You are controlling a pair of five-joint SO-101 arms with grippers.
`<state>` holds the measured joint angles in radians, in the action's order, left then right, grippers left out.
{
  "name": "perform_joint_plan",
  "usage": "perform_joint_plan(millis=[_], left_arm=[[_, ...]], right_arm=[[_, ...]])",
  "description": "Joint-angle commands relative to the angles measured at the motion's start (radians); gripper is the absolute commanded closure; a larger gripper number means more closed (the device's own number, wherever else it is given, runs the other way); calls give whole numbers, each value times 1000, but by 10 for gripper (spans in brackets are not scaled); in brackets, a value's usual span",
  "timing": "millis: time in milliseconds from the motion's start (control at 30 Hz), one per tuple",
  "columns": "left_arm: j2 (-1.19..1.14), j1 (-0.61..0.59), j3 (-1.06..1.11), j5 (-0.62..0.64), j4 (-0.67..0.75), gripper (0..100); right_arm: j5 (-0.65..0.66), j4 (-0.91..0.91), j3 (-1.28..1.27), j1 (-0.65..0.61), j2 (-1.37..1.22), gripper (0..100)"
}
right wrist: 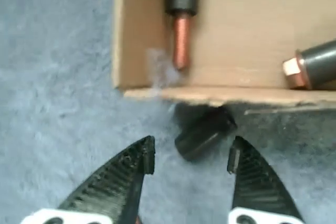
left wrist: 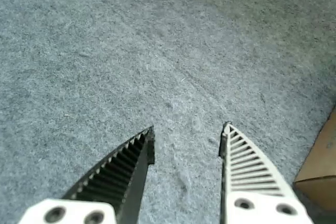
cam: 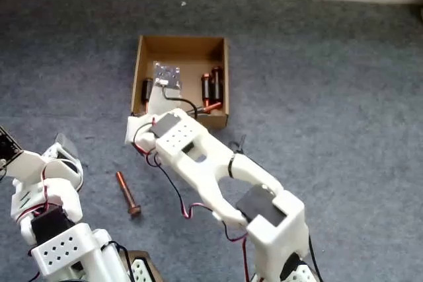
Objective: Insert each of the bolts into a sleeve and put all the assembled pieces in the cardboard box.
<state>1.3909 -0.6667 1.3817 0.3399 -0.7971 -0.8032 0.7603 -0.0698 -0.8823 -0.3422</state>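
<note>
Grey carpet [cam: 330,130] is bearing a shallow brown cardboard box [cam: 140,77] at the far middle, with two white arms sitting at the near edge

Right gripper [right wrist: 191,153] is hovering just outside the box's near wall, its jaws standing open on either side of a short black cylindrical sleeve [right wrist: 203,132] that is lying on the carpet close against that wall. Inside the box, assembled pieces [cam: 206,87] of black sleeve and copper bolt are lying, one by the left wall and two side by side near the right wall. One loose copper-coloured bolt [cam: 125,193] is lying on the carpet, near and left of the box, between the arms. Left gripper [left wrist: 186,135] is hanging over bare carpet at the near left, jaws open and holding nothing
</note>
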Motion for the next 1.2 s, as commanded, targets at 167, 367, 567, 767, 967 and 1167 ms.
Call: perform_joint_plan(millis=[167, 367, 567, 767, 967, 1167], left_arm=[[10, -10, -7, 8, 20, 776], [10, -10, -1, 6, 21, 776], [10, -10, 8, 6, 40, 776], [10, -10, 8, 6, 40, 776], [10, -10, 8, 6, 40, 776], [10, -10, 8, 5, 40, 776]], right_arm=[[-80, 5, 176, 74, -124, 885], [-75, 64, 185, 73, -170, 892], [-74, 205, 229, 67, -173, 892], [-74, 306, 289, 48, -174, 878], [-74, 314, 291, 8, -174, 811], [-74, 312, 291, 2, -180, 811]])
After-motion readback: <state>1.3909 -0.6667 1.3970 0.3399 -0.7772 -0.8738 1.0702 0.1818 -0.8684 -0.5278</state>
